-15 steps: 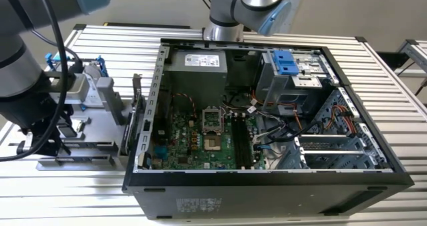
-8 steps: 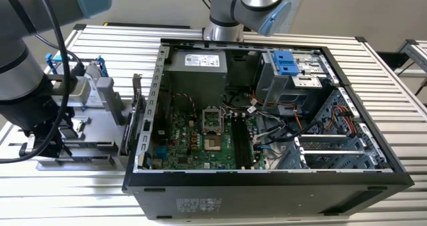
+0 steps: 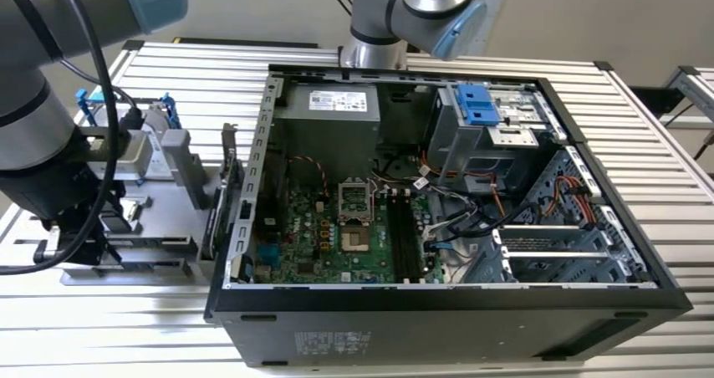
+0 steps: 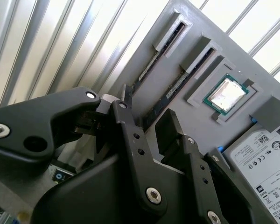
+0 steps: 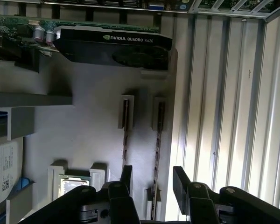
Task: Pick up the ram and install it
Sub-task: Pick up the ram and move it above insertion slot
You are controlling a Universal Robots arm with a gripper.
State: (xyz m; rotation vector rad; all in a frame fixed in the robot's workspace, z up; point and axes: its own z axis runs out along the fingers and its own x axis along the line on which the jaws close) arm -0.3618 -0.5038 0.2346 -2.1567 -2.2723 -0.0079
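Two ram sticks stand on edge in slots of the grey tray (image 5: 84, 130). One ram (image 5: 157, 135) (image 4: 177, 86) lies closer to the tray's edge, the other ram (image 5: 125, 126) (image 4: 156, 51) beside it. My gripper (image 5: 153, 179) (image 4: 147, 109) is open just above the tray. The ram nearer the edge runs into the gap between the black fingers (image 5: 179, 179), not touching them as far as I can see. The other finger hangs over the line of the second stick. In the exterior view my arm (image 3: 45, 144) stands over the tray (image 3: 145, 265) at the exterior view's left.
On the tray also lie a square silver CPU chip (image 4: 226, 95) (image 5: 74, 184), a hard drive (image 4: 261, 158) and a black graphics card (image 5: 112, 46). The open computer case (image 3: 446, 186) sits to the tray's right with its motherboard memory slots (image 3: 407, 236) exposed. Ribbed metal table (image 3: 670, 144) all around.
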